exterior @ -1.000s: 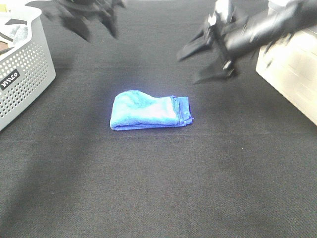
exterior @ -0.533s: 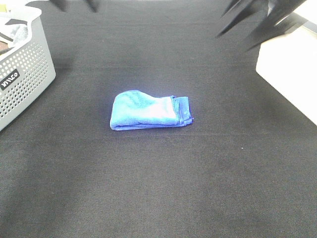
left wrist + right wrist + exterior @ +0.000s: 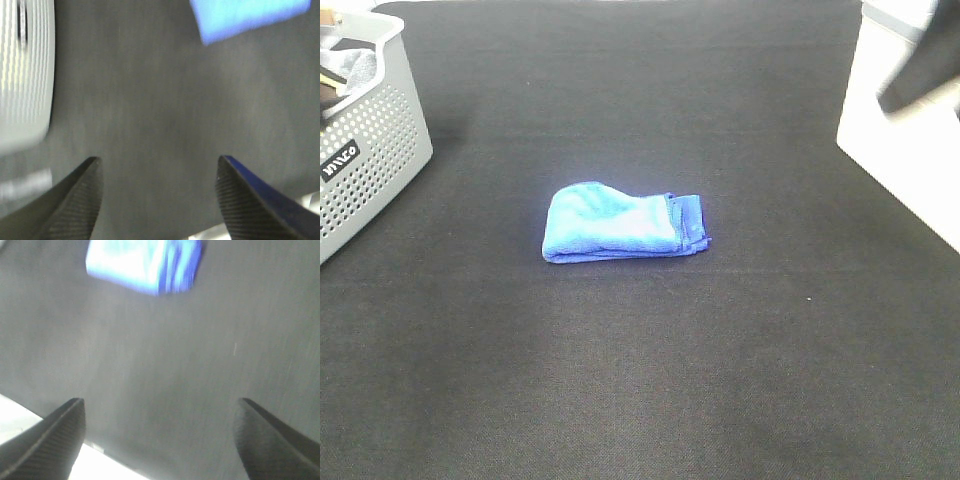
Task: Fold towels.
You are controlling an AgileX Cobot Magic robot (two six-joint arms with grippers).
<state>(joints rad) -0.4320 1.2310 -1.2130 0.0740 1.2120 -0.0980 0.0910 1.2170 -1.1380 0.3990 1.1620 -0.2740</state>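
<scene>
Towel (image 3: 620, 224) position: centre of the exterior high frame, lying on the black bench (image 3: 640, 380) as a compact folded bundle, rounded fold toward the left, stacked stitched edges toward the right. Grey perforated basket (image 3: 365, 150) stands at the upper left of the frame, well apart from it; a white block (image 3: 900, 160) occupies the upper right.

Left end effector (image 3: 157, 195): fingers spread wide, nothing between them, well clear of the blue cloth in the left wrist view. Right end effector (image 3: 160, 435): likewise wide and empty, the bundle far from its fingers. Both wrist views are blurred.

Handling judgement: the microfibre appears light, soft and limp, not fragile; it will sag and slide on itself if lifted by one layer. The task looks essentially complete. If regrasping is required, pinch through all layers at the stacked right-hand edge, or at both ends together.
</scene>
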